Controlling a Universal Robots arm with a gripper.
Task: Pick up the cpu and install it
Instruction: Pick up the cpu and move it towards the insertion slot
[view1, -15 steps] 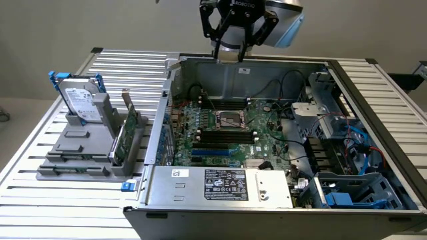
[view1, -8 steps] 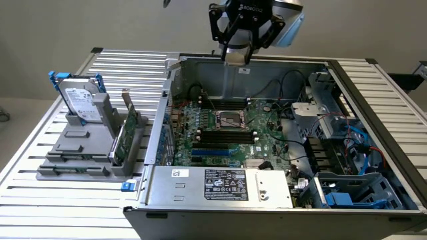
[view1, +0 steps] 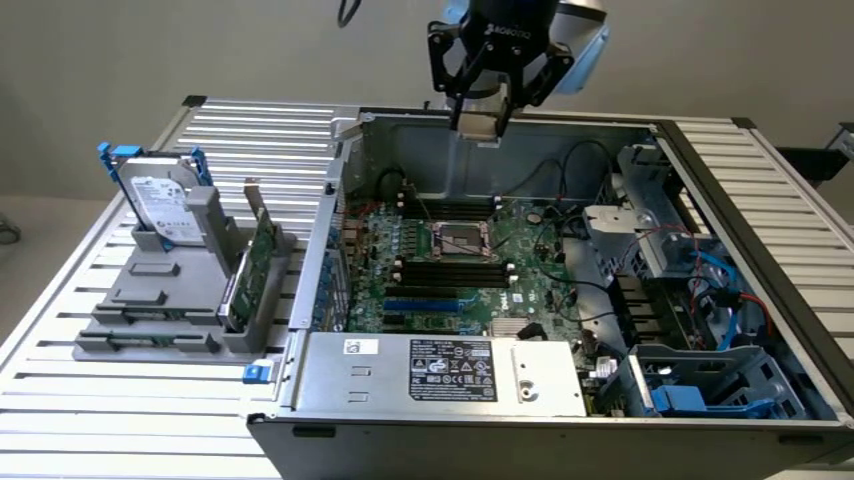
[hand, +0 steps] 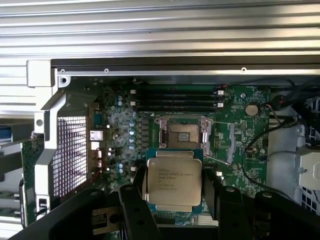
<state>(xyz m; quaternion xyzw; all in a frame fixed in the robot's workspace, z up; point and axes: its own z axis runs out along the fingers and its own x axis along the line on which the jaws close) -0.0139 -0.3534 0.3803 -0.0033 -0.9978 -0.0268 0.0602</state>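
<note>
An open computer case (view1: 315, 280) lies on a slatted metal surface (view1: 254, 140). Inside the case, a green motherboard (view1: 534, 285) covers the floor, with a grey power supply (view1: 441, 370) along the near wall and blue cables (view1: 721, 280) at the exterior view's right. Outside the case, on the exterior view's left, a grey rack (view1: 147, 300) holds an upright hard drive (view1: 163, 208) and a thin green card (view1: 254, 265).

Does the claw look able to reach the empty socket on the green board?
Probably yes. The claw, gripping the cpu, hangs above the open case, and the socket lies uncovered below, with nothing seen across it.
</note>
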